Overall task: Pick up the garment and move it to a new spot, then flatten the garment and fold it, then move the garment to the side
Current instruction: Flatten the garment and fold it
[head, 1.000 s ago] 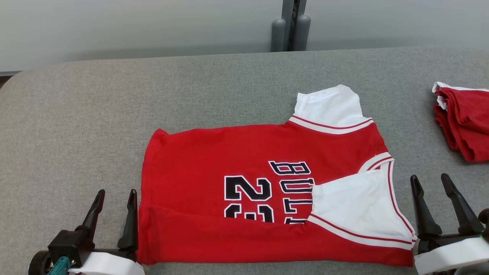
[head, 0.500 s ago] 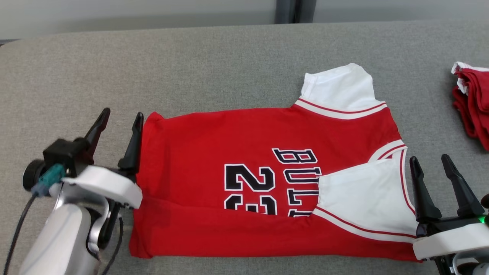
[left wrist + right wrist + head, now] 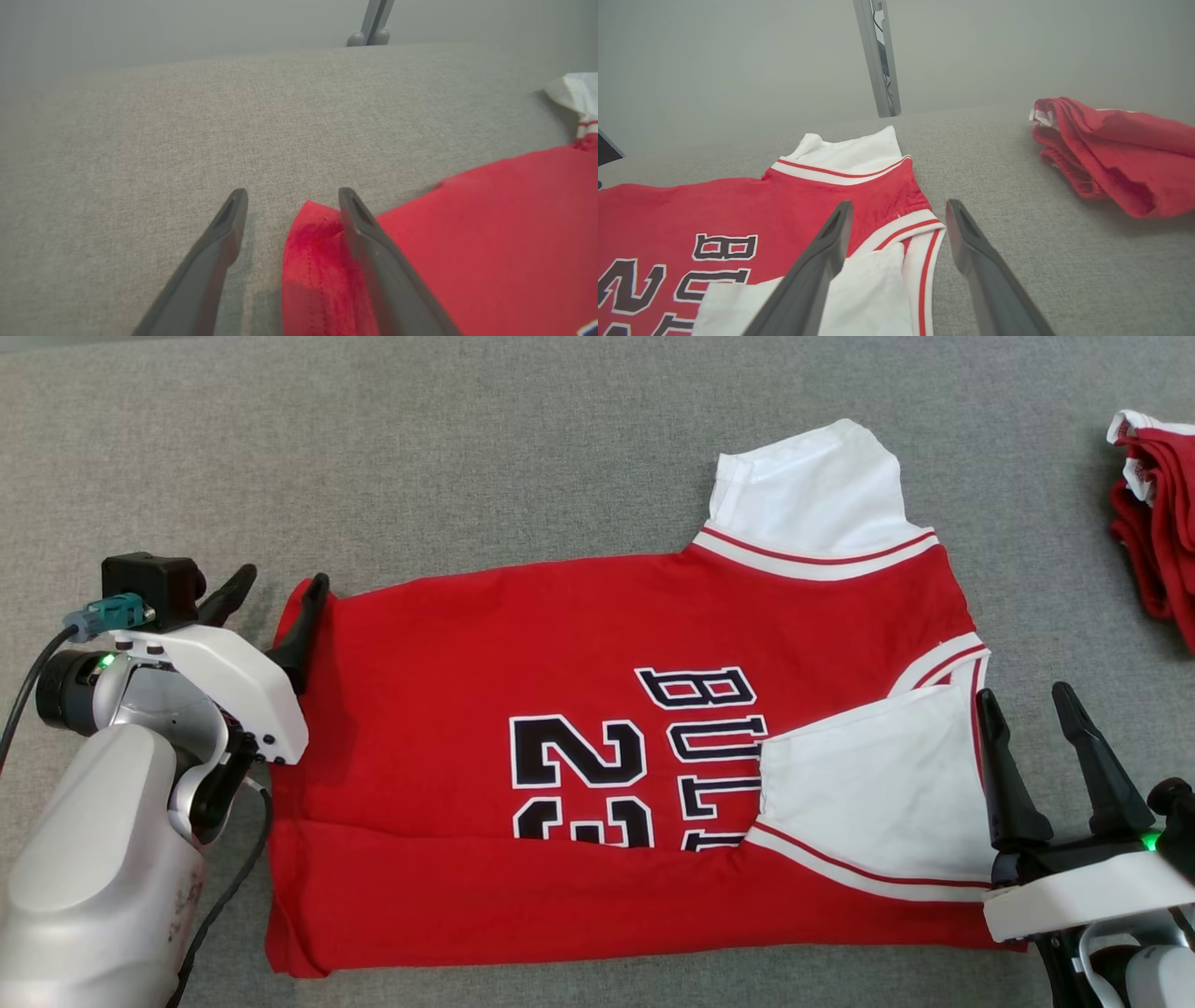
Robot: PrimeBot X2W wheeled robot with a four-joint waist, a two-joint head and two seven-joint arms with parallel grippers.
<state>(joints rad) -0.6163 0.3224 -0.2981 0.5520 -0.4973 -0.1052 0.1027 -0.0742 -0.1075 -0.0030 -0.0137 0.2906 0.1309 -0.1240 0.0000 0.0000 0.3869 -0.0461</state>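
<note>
Head view: the red jersey lies on the grey table, with the left gripper at its hem corner and the right gripper by the collar. Both are spread wide and empty. Left wrist view: the hem corner sits between the fingers. Right wrist view: the collar trim lies between the fingers.

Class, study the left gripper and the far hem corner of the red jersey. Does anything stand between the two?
Nothing visible does. The left gripper is open, and the corner of the jersey shows between its two fingers in the left wrist view, with grey table beside it.
</note>
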